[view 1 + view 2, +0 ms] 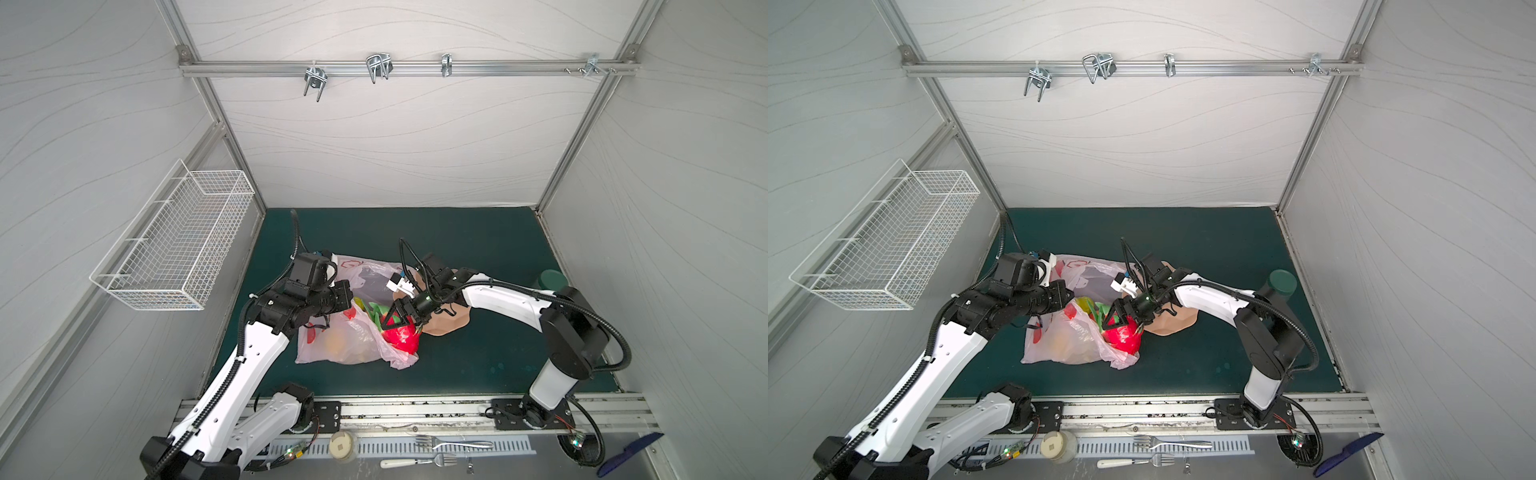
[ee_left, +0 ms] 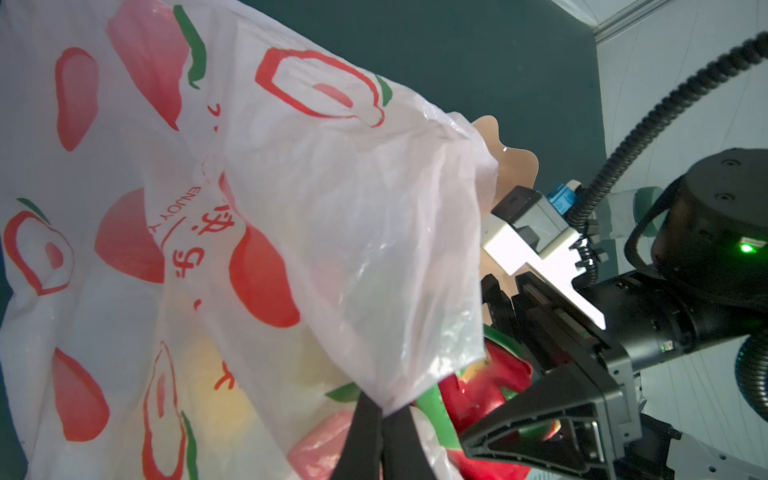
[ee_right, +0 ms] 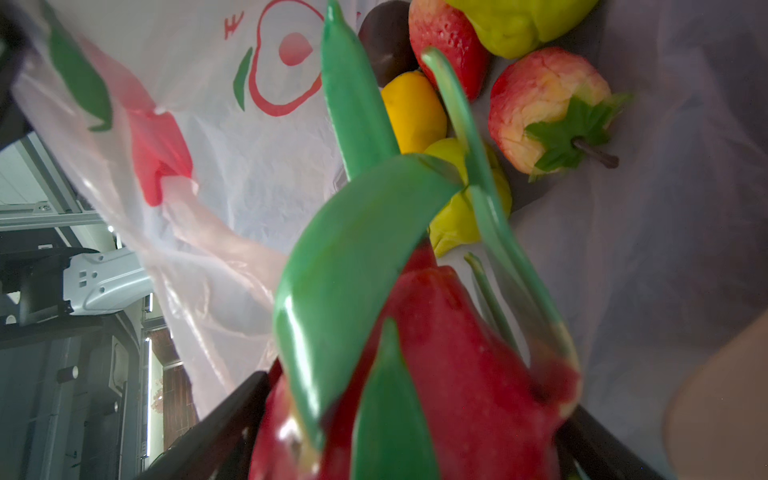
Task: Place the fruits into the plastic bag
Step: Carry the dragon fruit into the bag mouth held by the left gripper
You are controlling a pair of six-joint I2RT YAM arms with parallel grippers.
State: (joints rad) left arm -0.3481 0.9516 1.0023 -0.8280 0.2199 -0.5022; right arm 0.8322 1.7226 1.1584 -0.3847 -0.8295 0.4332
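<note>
My left hand [image 2: 383, 415] pinches the plastic bag [image 2: 291, 199] open; right hand [image 1: 400, 320] clasps the dragon fruit [image 1: 402, 338] at its mouth. Slipping film would shut it.

Crinkly, glossy translucent plastic bag [image 1: 332, 345]

Bright even light, soft shadows, wide-angle bowing at frame edges, close dragon fruit [image 3: 436, 374] blurred

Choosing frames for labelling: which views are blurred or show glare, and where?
Right wrist view: dragon fruit blurred, too close, glare on its leaf; strawberry behind is sharp. Left wrist view: bag print sharp, white bracket blown out. Both top views: evenly lit, mildly soft.
</note>
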